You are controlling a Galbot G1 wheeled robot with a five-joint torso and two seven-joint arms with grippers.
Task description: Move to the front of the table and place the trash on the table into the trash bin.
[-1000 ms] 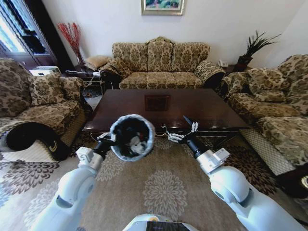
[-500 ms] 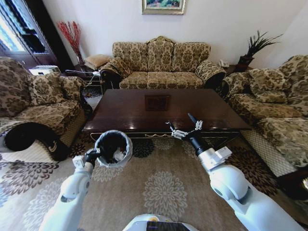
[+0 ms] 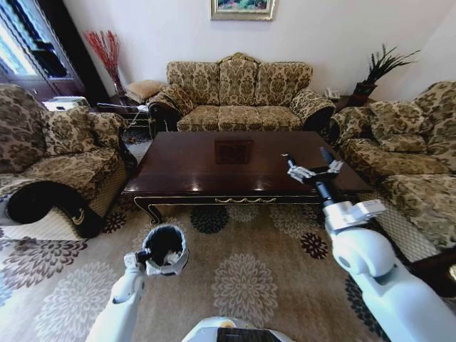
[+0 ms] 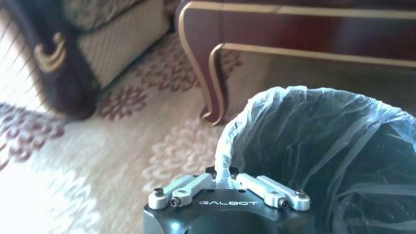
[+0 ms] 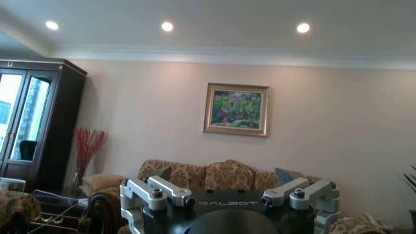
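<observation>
We see the trash bin (image 4: 325,146) cut off by the left wrist view's edge, its contents in the head view too small for us to tell, left gripper (image 4: 227,187) jaws partly hidden under pale liner plastic, the table (image 4: 273,29) cropped to a leg and apron.

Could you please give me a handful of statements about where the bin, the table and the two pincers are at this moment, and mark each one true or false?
1. The left pincer is shut on the rim of the trash bin. True.
2. The trash bin stands on the coffee table. False: it is held low over the patterned carpet, in front of the table.
3. The right pincer is open and holds nothing. True.
4. The right pincer grips a bottle. False: nothing is between its fingers.
5. The bin is lined with a dark bag and its rim is wrapped in pale plastic. True.
6. The right pincer hangs over the bin. False: it is raised over the table's right end, well away from it.
</observation>
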